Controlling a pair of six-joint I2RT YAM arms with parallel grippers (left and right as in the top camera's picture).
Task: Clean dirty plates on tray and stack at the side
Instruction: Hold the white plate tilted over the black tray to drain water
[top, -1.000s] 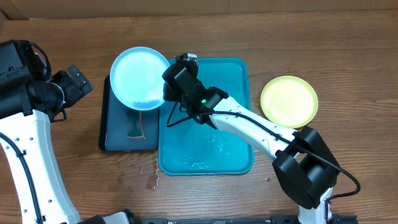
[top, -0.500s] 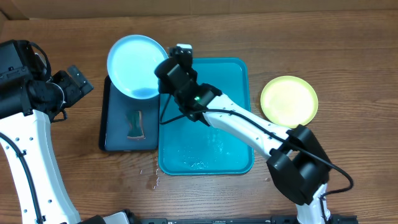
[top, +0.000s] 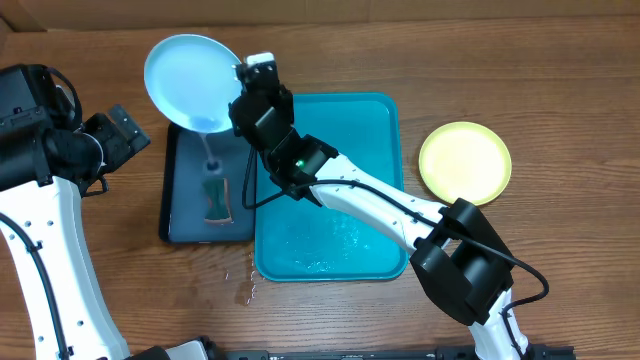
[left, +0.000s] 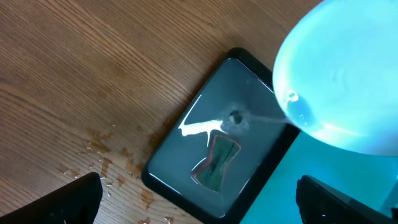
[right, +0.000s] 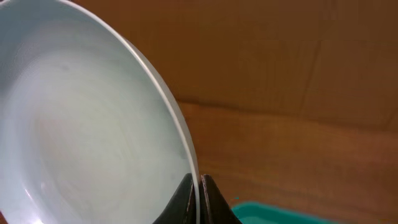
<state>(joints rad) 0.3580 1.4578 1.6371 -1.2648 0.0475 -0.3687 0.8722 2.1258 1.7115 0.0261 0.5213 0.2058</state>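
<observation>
My right gripper (top: 238, 98) (right: 199, 186) is shut on the rim of the light blue plate (top: 190, 80) (right: 93, 124) (left: 348, 68). It holds the plate tilted above the far end of the dark tray (top: 185, 225) (left: 249, 81). A thin stream of water runs off the plate's low edge into that tray. The turquoise tray (top: 350, 130) (left: 298, 186) lies wet, with no plate on it. A yellow-green plate (top: 465, 162) rests on the table to its right. My left gripper (top: 130, 135) (left: 205, 205) hovers open left of the dark tray, with nothing between its fingers.
A green-brown sponge (top: 216, 197) (left: 217, 165) lies in the dark tray. Water drops (top: 245, 285) (left: 99, 155) spot the wood by the trays' near corners. A cardboard wall (right: 298, 56) stands behind the table.
The right gripper has carried the blue plate up and to the left and tilted it further; water now pours from it into the dark tray. The left arm has not moved.
</observation>
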